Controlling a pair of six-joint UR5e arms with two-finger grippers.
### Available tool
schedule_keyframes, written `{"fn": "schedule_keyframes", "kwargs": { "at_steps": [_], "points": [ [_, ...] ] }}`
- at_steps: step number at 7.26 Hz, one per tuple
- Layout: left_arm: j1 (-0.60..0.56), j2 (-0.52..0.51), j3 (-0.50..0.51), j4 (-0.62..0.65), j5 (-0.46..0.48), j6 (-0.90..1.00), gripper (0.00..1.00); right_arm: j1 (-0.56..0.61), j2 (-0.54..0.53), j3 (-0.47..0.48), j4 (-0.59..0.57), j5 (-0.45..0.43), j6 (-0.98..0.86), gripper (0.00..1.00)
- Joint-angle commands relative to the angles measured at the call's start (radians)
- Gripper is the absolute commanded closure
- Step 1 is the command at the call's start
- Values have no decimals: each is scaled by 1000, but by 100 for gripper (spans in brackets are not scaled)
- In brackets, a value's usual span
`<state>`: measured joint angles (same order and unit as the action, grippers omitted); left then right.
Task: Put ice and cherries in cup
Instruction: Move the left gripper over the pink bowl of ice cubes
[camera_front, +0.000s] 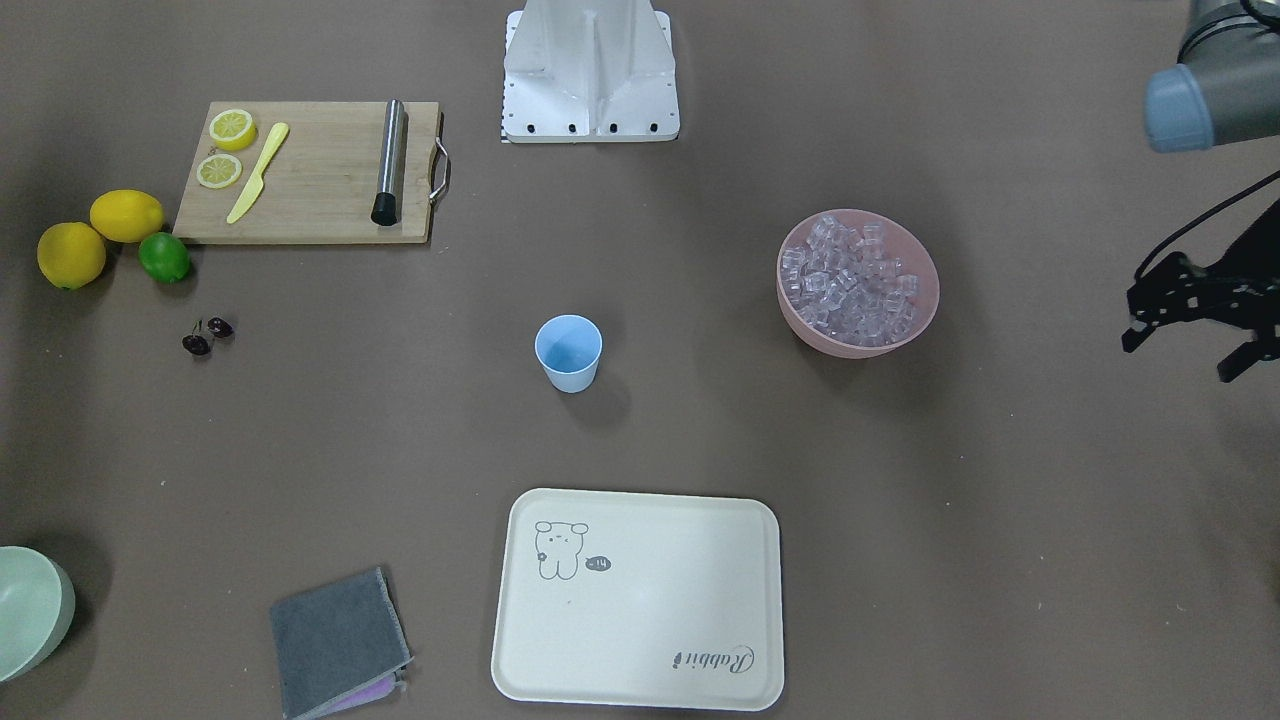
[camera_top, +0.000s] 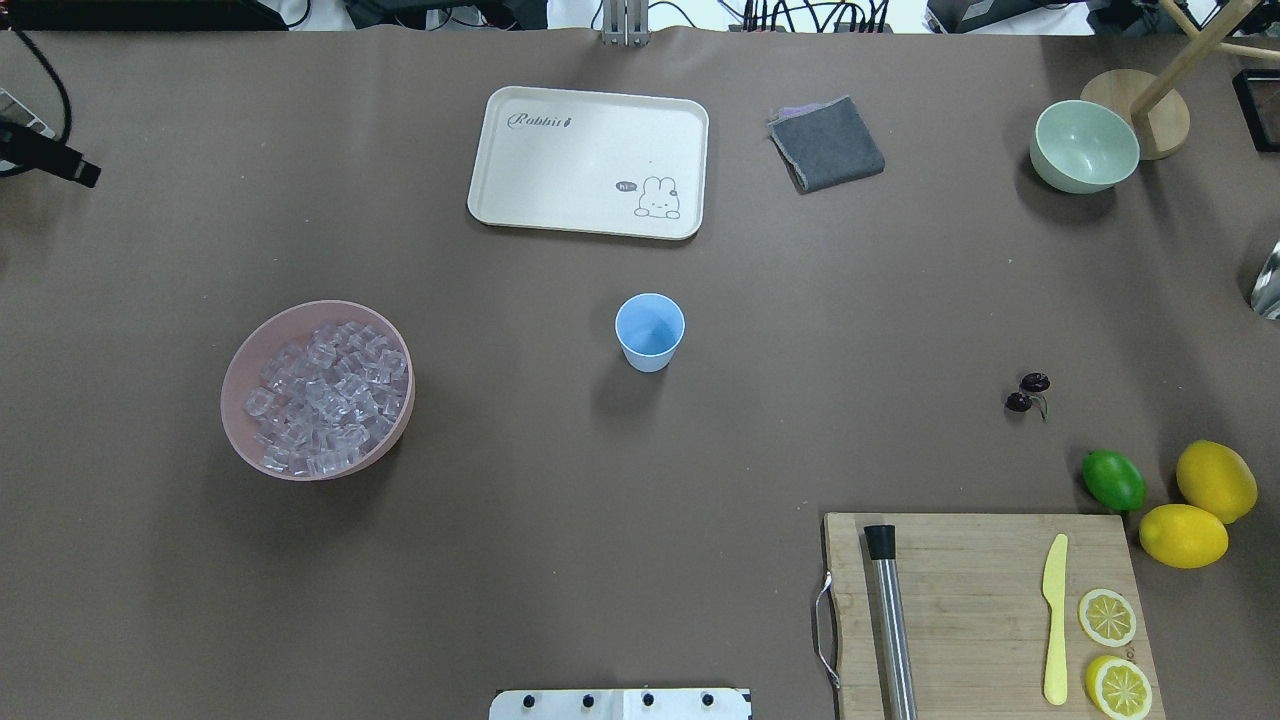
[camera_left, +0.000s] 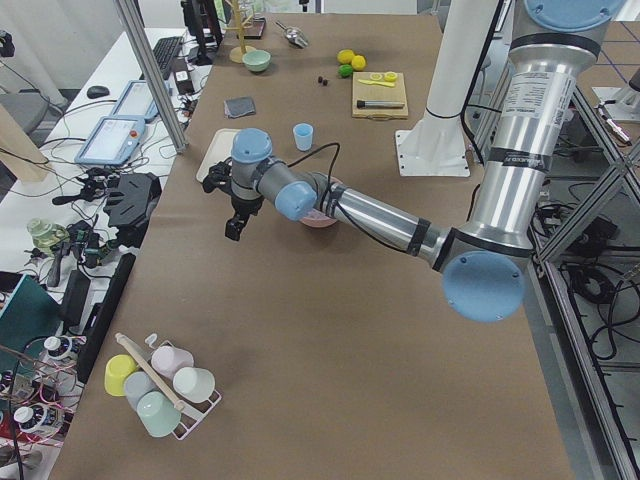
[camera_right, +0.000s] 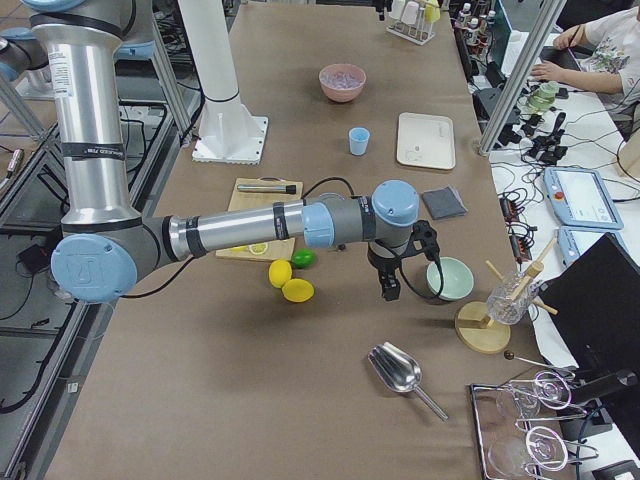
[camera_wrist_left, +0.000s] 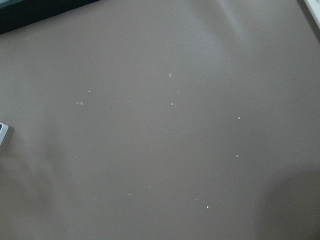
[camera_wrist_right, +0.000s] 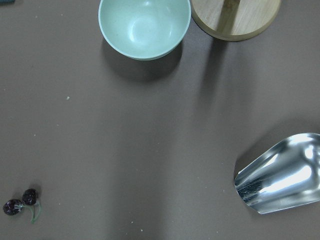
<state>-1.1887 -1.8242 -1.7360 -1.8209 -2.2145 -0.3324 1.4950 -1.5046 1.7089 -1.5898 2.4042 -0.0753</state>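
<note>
Overhead view, read from the robot's edge outward, directions taken from the cup (camera_top: 649, 330), which stands upright and empty at mid-table. The cutting board (camera_top: 970, 600) lies at 4 o'clock. The cherries (camera_top: 1027, 392) rest on the table at 3 o'clock, close together. The ice (camera_top: 325, 395) fills the pink bowl (camera_top: 285, 318) at 9 o'clock. The tray (camera_top: 580, 160) lies at 12 o'clock. The left gripper (camera_front: 1178, 360) hangs with fingers apart. The right gripper (camera_right: 390, 288) hovers near the green bowl (camera_right: 450, 278); its fingers are apart.

The right claw (camera_right: 389, 291) hangs over the table (camera_right: 200, 400) beside the green bowl (camera_right: 450, 278); the cup (camera_right: 359, 140) stands farther off, near the tray (camera_right: 426, 140).
</note>
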Motion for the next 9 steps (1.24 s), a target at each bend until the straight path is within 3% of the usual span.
{"fn": "schedule_keyframes", "kwargs": {
  "at_steps": [1, 4, 5, 9],
  "points": [
    [154, -107, -22, 60, 45, -199, 2, -16, 12, 2, -1, 1, 3, 0],
    [308, -86, -131, 64, 47, -565, 2, -24, 29, -5, -1, 0, 5, 0],
    [386, -70, -140, 63, 121, -630, 2, -24, 29, 0, -1, -4, 15, 0],
    [512, -17, -137, 52, 232, -662, 5, -29, 29, 0, 1, -4, 19, 0]
  ]
}}
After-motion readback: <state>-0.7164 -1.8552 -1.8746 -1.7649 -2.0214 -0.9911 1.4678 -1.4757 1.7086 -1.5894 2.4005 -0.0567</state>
